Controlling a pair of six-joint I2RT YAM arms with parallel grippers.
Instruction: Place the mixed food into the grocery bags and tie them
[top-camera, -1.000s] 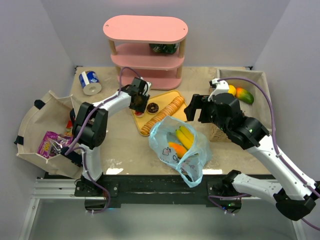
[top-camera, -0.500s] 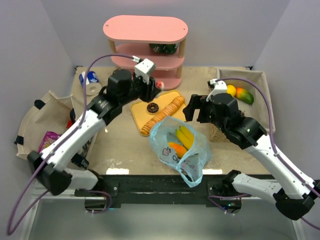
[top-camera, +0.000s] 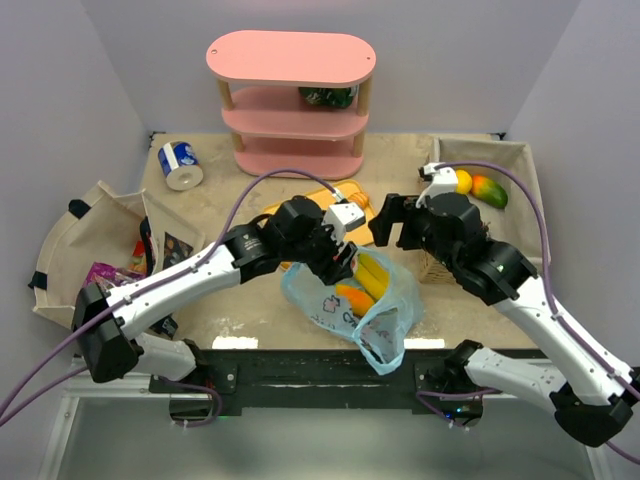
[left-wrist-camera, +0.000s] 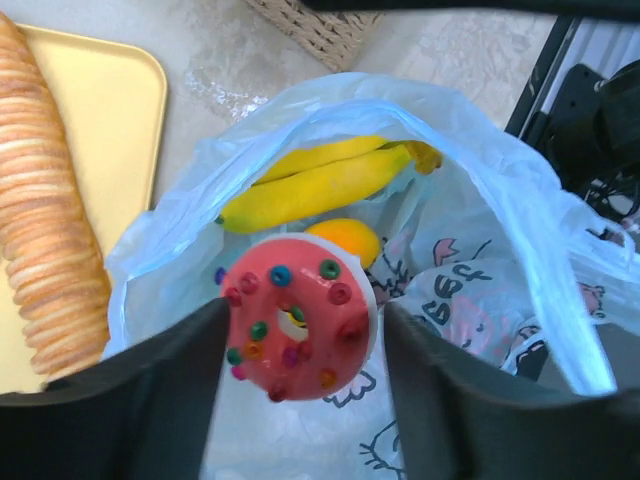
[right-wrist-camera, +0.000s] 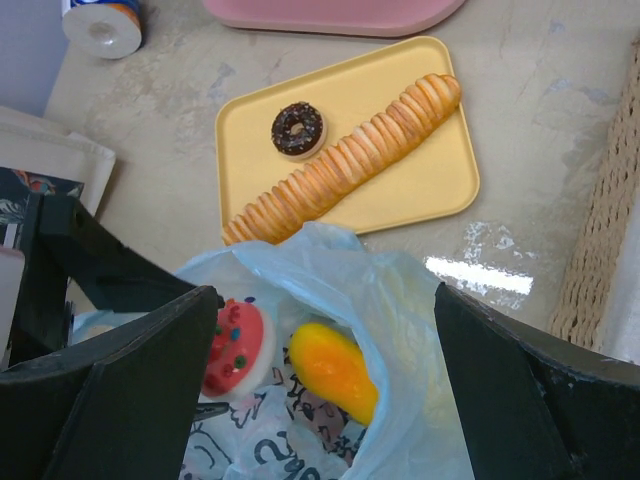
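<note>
Tabletop (top-camera: 210, 205): left fingers (left-wrist-camera: 130, 400) release doughnut (left-wrist-camera: 295, 328) at bag (left-wrist-camera: 520, 230) mouth.

Sliced loaf (right-wrist-camera: 345, 165) on yellow tray (right-wrist-camera: 420, 190)

Left hand (top-camera: 336, 264) at mouth of light-blue bag (top-camera: 392, 312); bananas (top-camera: 371, 274) inside; right hand (top-camera: 393, 222) just beyond bag.

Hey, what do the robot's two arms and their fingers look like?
The left arm and right arm have white links with black joints. A thin purple cable loops along each. The fingers are broad, matte black.
</note>
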